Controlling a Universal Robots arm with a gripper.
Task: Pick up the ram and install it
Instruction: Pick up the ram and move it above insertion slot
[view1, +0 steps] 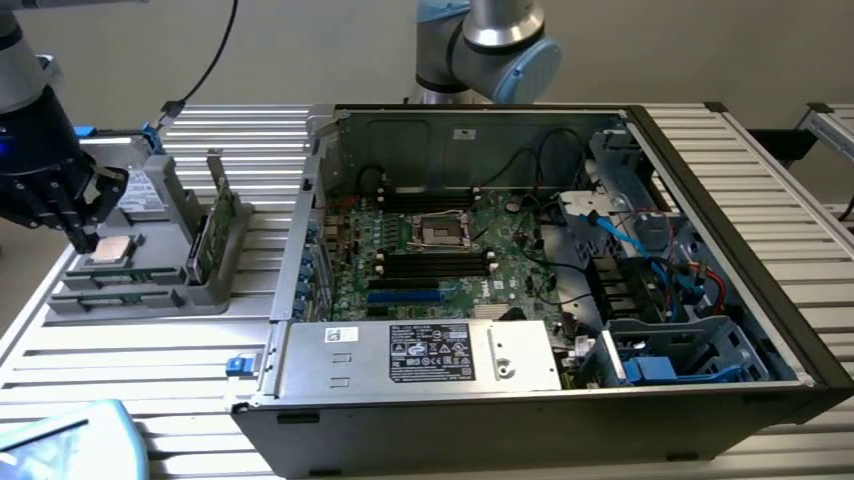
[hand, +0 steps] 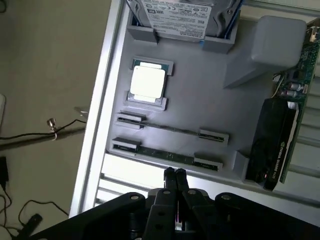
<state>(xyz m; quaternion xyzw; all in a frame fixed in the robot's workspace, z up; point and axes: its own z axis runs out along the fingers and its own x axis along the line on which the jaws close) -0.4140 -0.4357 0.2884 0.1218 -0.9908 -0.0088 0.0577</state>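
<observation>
Two ram sticks stand on edge in holders on the grey tray (hand: 210, 100): a green one (hand: 165, 156) nearest my fingertips and a thinner-looking one (hand: 172, 129) just beyond it. In the exterior view they lie in the tray's front rows (view1: 114, 285), to the exterior view's left of the open computer case (view1: 721, 200). My gripper (hand: 174, 173) hovers well above the tray, with its fingers pressed together and nothing between them. From outside, the gripper (view1: 84, 238) hangs over the tray's left end near the square silvery processor (view1: 114, 250). The black motherboard slots (view1: 430, 262) lie inside the case.
The tray also carries the processor (hand: 147, 82), a hard drive (hand: 182, 17) and an upright graphics card (hand: 280, 145). Inside the case are the power supply (view1: 420, 352), blue cables (view1: 641, 235) and a drive cage (view1: 674, 350). An arm joint (view1: 487, 45) rises behind the case.
</observation>
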